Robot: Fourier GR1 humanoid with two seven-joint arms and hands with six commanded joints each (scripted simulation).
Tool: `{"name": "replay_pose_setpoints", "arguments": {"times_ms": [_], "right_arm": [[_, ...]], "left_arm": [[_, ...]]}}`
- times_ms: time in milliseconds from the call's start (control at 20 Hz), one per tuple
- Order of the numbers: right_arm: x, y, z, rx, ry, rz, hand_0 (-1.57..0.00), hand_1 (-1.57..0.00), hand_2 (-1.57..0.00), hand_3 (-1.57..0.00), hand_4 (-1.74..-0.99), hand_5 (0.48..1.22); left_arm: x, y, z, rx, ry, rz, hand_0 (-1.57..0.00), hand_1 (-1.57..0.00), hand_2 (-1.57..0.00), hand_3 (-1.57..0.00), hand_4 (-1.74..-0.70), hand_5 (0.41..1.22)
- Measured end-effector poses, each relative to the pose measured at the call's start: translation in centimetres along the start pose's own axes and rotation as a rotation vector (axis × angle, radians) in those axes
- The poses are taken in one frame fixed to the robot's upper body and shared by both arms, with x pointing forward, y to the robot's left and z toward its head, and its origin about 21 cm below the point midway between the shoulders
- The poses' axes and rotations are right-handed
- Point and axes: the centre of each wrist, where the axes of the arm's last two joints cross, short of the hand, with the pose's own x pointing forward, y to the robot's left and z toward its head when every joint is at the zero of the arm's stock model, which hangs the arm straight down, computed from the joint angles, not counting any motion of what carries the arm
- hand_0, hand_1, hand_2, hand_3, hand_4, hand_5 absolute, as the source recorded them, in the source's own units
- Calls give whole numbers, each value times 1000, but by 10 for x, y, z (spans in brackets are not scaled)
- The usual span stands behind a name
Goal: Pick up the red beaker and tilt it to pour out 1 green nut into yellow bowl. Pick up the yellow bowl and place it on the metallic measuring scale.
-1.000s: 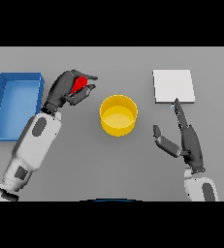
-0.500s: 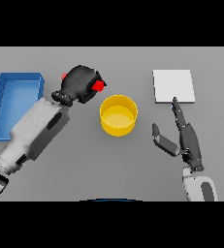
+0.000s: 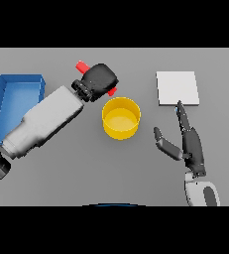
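Fingers of our left hand (image 3: 100, 79) wrap the red beaker (image 3: 83, 66), held tilted on its side just behind the yellow bowl (image 3: 121, 117) on the grey desk (image 3: 136, 168). Our right hand (image 3: 189, 144) rests spread wide near the metallic scale (image 3: 177, 88); a blue bin (image 3: 17, 94) sits far left.

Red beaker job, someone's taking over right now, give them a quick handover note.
Left hand: shut on the red beaker, held tilted just up-left of the yellow bowl.
Right hand: open, idle, just in front of the metallic measuring scale.
Blue tray sits at far left.
Done: beaker picked up and tipped toward the bowl.
No green nut can be made out in the bowl.
Left: finish the pour, then lift the bowl onto the scale.
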Motion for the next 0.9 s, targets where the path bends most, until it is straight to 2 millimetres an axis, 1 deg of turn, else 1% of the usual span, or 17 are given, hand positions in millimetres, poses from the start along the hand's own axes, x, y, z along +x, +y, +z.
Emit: {"name": "replay_pose_setpoints", "arguments": {"times_ms": [50, 150, 200, 250, 300, 350, 450, 500, 550, 650, 700, 800, 850, 900], "right_arm": [[1, -5, 1, -6, -22, 5, 1, 1, 1, 1, -1198, 650], [1, -2, 0, -8, -13, 16, 1, 1, 1, 1, -1195, 647], [2, 2, 0, -3, -15, 25, 1, 1, 1, 1, -1193, 648], [2, -1, 0, -5, -31, 21, 1, 1, 1, 1, -1191, 649], [1, -1, 1, -4, -27, 26, 1, 1, 1, 1, -1188, 647], [2, 1, -1, 0, -8, 47, 1, 1, 1, 1, -1183, 643], [0, -3, 1, -11, -20, 27, 1, 1, 1, 1, -1180, 630], [0, -1, 1, -13, -19, 16, 1, 1, 1, 1, -1179, 627], [-1, 0, 2, -11, -7, 16, 1, 1, 1, 1, -1169, 624], [0, -1, -1, -17, -10, 24, 1, 1, 1, 1, -1164, 625], [1, -3, -2, -19, -15, 16, 1, 1, 1, 1, -1165, 626], [0, 0, -1, -22, -13, 33, 1, 1, 1, 1, -1153, 627], [0, 0, 2, -19, -18, 44, 1, 1, 1, 1, -1157, 629], [2, -4, 1, -21, -29, 54, 1, 1, 1, 1, -1159, 632]], "left_arm": [[4, 1, -4, -21, -1, -37, -1571, -1571, -1571, -1571, -1709, 1218], [10, 8, -9, -61, -14, -133, -1571, -1571, -1571, -1571, -1720, 1219], [9, 6, -11, -85, -3, -178, -1571, -1571, -1571, -1571, -1725, 1219], [8, 8, -11, -95, 1, -214, -1571, -1571, -1571, -1571, -1728, 1220], [14, 11, -13, -110, -13, -257, -1571, -1571, -1571, -1571, -1730, 1220], [13, 14, -13, -116, -20, -307, -1571, -1571, -1571, -1571, -1733, 1220], [17, 15, -15, -129, -33, -384, -1571, -1571, -1571, -1571, -1735, 1220], [19, 11, -17, -128, -52, -416, -1571, -1571, -1571, -1571, -1735, 1221], [20, 13, -19, -128, -66, -462, -1571, -1571, -1571, -1571, -1735, 1221], [30, 15, -24, -121, -80, -570, -1571, -1571, -1571, -1571, -1735, 1221], [30, 18, -26, -131, -74, -607, -1571, -1571, -1571, -1571, -1735, 1221], [35, 23, -28, -138, -93, -679, -1571, -1571, -1571, -1571, -1734, 1221], [35, 23, -30, -143, -95, -709, -1571, -1571, -1571, -1571, -1733, 1221], [37, 21, -30, -146, -101, -737, -1571, -1571, -1571, -1571, -1731, 1221]]}}
